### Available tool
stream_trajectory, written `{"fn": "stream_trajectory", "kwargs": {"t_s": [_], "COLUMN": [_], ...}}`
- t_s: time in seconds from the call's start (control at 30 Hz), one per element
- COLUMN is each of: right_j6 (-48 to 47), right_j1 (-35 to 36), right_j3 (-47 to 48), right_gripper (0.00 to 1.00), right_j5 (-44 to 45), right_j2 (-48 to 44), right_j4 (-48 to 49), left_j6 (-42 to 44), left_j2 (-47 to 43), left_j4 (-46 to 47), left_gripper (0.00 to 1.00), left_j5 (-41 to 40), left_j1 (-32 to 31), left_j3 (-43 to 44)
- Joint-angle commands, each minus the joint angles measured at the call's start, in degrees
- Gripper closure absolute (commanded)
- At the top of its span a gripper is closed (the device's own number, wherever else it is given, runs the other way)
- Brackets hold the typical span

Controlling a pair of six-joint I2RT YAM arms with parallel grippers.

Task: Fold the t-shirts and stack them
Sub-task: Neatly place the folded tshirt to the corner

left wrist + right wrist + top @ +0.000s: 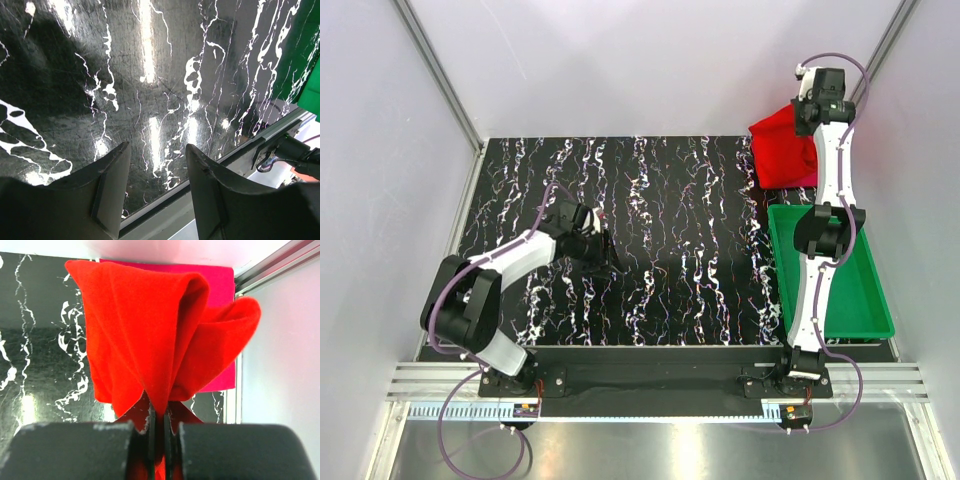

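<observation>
Your left gripper hovers low over the black marbled table, fingers spread apart with nothing between them. In the far right corner, your right gripper is clamped on the bunched red shirt, over the pink shirt lying flat. The green tray sits just nearer.
</observation>
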Motion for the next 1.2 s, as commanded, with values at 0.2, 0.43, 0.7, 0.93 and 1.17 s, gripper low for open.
{"fn": "stream_trajectory", "kwargs": {"t_s": [0.2,0.43,0.7,0.93,1.17], "right_j6": [-0.10,0.34,1.21,0.86,-1.60], "right_j1": [-2.26,-3.93,-6.13,-6.92,-7.36], "right_j3": [3.60,3.33,3.25,2.19,1.49], "right_gripper": [1.00,1.00,1.00,1.00,0.83], "right_j5": [-2.33,-4.52,-6.46,-7.25,-6.46], "right_j2": [3.17,5.90,9.51,12.76,15.31], "right_j4": [9.49,13.62,19.42,24.34,30.93], "left_j6": [-0.44,-1.15,-1.76,-2.38,-2.64], "left_j2": [2.56,5.20,6.43,8.28,10.21], "left_j4": [0.89,0.89,0.98,1.07,0.89], "left_gripper": [0.48,0.48,0.48,0.48,0.48], "left_j5": [1.63,1.71,0.66,0.31,0.92], "left_j1": [0.18,0.18,0.09,-0.35,-0.79], "left_j3": [3.97,5.29,6.52,6.96,7.14]}}
